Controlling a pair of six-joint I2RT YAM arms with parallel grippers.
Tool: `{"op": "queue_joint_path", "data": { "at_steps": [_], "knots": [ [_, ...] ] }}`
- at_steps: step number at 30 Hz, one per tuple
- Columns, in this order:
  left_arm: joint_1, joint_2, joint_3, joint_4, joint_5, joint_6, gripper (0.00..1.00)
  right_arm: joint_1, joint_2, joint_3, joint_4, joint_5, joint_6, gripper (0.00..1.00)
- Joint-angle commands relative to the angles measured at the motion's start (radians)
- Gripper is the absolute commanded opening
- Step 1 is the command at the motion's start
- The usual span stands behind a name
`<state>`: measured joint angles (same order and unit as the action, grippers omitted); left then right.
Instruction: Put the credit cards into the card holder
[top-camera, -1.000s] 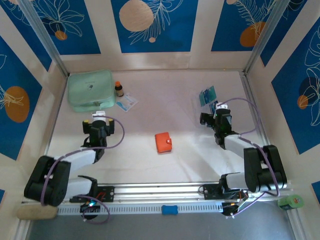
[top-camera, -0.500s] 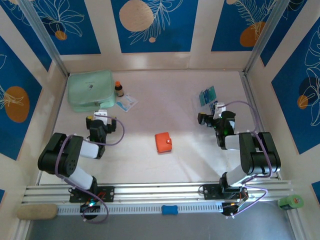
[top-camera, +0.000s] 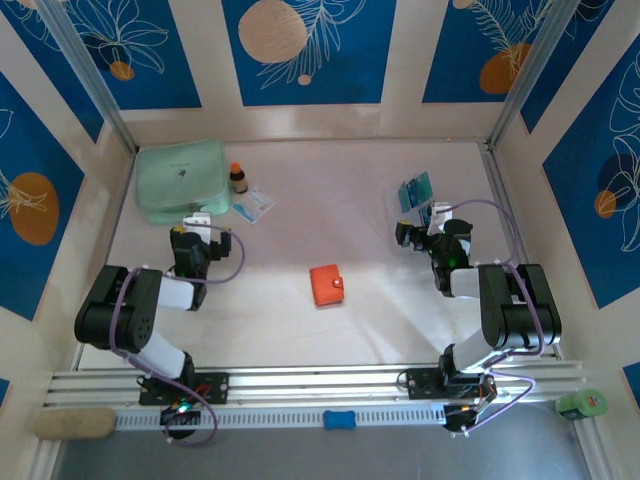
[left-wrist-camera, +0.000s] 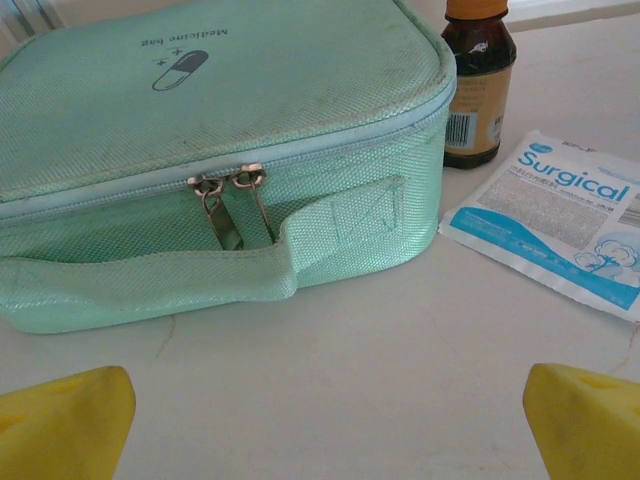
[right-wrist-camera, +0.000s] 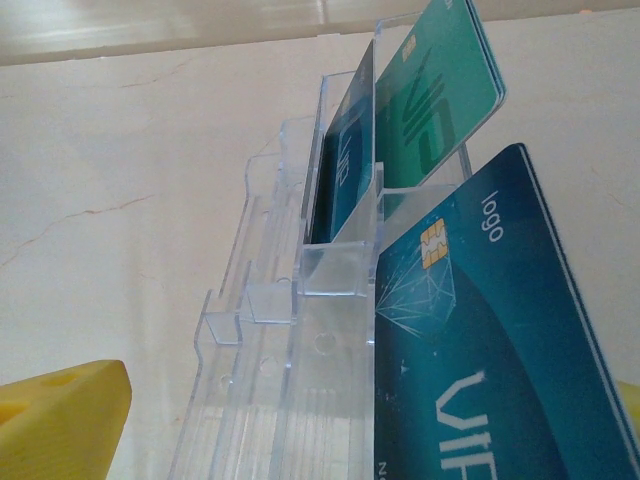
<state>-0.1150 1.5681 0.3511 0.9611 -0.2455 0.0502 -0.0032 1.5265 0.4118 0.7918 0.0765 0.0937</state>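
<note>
Three cards (right-wrist-camera: 440, 90) stand upright in a rack (right-wrist-camera: 270, 300), edges free for your right pincer (top-camera: 420, 225); it and the left pincer (left-wrist-camera: 325, 420) gape empty

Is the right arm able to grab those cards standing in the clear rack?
Probably yes. The right claw is open and faces the credit cards, which stand upright in the clear rack with nothing between claw and cards.

Blue floral wall panels (top-camera: 306, 50) surround pale table (top-camera: 330, 190).
</note>
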Motion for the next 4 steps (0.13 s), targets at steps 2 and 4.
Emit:
{"op": "queue_joint_path", "data": {
  "at_steps": [2, 4],
  "knots": [
    [0.015, 0.001, 0.017, 0.0, 0.024, -0.023, 0.99, 0.001, 0.0, 0.014, 0.002, -0.014, 0.002, 0.99],
    [0.014, 0.001, 0.015, 0.001, 0.025, -0.023, 0.99, 0.001, -0.002, 0.011, 0.007, -0.014, 0.003, 0.99]
  ]
}}
